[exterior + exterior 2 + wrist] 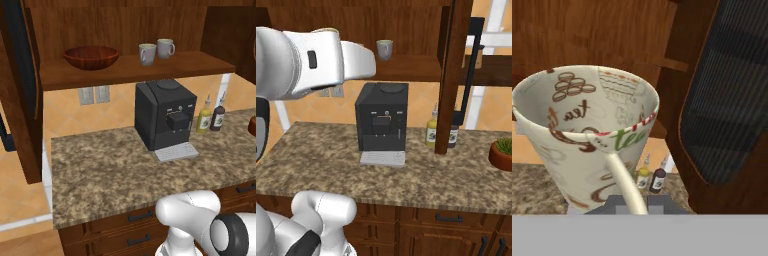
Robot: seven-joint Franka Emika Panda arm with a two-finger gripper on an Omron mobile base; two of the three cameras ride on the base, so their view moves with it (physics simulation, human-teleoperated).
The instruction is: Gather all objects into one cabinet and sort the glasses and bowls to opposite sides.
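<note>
Cream ceramic mug w/ printed lettering (587, 135) fills left of hand view, gripper (632, 207) shut on its loop handle, prob. for carrying to dark wood cabinet shelf (135, 70). Reddish-brown bowl (91, 57) upper left, two grey mugs (156, 51) upper centre: opposite sides.

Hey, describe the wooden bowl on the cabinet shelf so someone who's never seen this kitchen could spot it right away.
Find the dark wooden wall cabinet above the granite counter and the black coffee machine. On its shelf board, the bowl sits toward the left end, apart from two pale mugs further right. It is wide, shallow and glossy reddish-brown with no handle, unlike the small handled mugs.
</note>
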